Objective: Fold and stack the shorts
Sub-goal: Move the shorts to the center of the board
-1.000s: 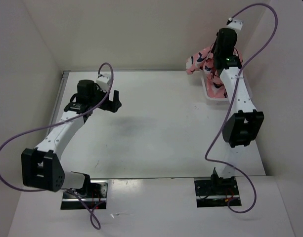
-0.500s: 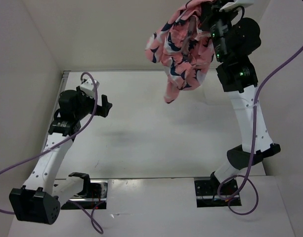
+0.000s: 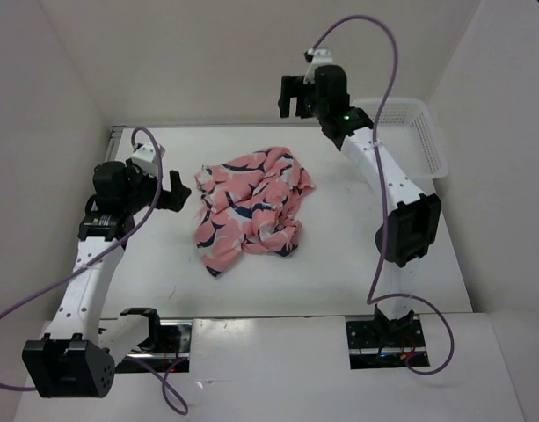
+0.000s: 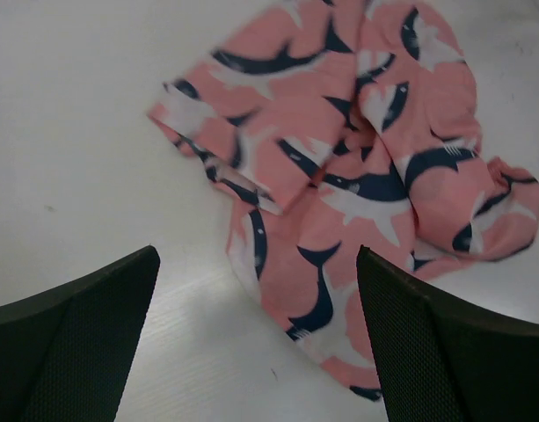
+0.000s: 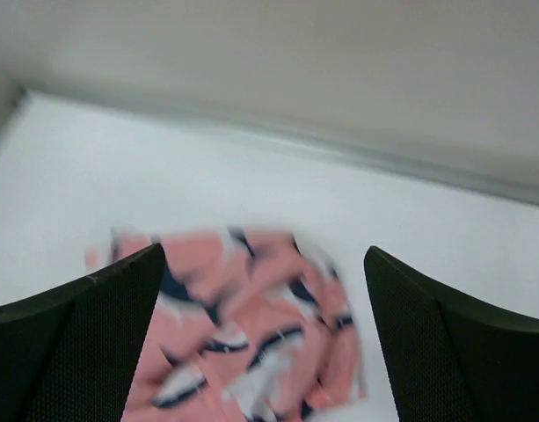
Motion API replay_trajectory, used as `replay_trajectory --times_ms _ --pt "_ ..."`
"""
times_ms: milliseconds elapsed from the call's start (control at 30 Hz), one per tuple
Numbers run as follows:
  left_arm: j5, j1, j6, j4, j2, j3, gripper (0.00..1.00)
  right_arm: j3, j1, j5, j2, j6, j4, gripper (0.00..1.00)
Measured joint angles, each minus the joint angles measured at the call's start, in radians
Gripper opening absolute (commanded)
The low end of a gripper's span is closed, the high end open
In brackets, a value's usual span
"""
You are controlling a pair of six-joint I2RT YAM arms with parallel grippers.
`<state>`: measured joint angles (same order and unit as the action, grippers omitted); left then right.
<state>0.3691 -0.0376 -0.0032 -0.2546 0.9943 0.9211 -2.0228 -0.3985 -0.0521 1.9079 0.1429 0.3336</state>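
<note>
No text, label, brand, number or sign could be read in any view. The shorts [image 3: 250, 211] were printed only with navy-and-white shark-like shapes, and no lettering was made out on them.

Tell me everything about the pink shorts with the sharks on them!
The shorts are soft salmon-pink cloth printed with navy-and-white shark shapes, dark-edged at the hem. They lie crumpled and unfolded in a loose heap on the white table, near its middle. Only the table touches them; the left gripper and right gripper are clear of them.
</note>
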Motion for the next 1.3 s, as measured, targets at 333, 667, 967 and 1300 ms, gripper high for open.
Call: replay_trajectory --times_ms 333,667,967,1300 --pt "0.125 0.101 0.000 -0.325 0.079 -0.024 1.00 0.603 0.050 0.243 -0.278 -0.246 0.148 0.62" --pt "0.033 0.305 0.000 -0.367 0.152 -0.169 1.00 0.997 0.071 0.426 -0.343 -0.185 0.124 0.72" --pt "-0.132 0.424 -0.001 -0.164 0.249 -0.239 1.00 0.980 0.069 0.502 -0.214 -0.048 0.011 0.72" --pt "-0.163 0.439 0.000 -0.045 0.304 -0.285 0.13 0.975 0.061 0.562 -0.101 0.170 -0.068 0.54"
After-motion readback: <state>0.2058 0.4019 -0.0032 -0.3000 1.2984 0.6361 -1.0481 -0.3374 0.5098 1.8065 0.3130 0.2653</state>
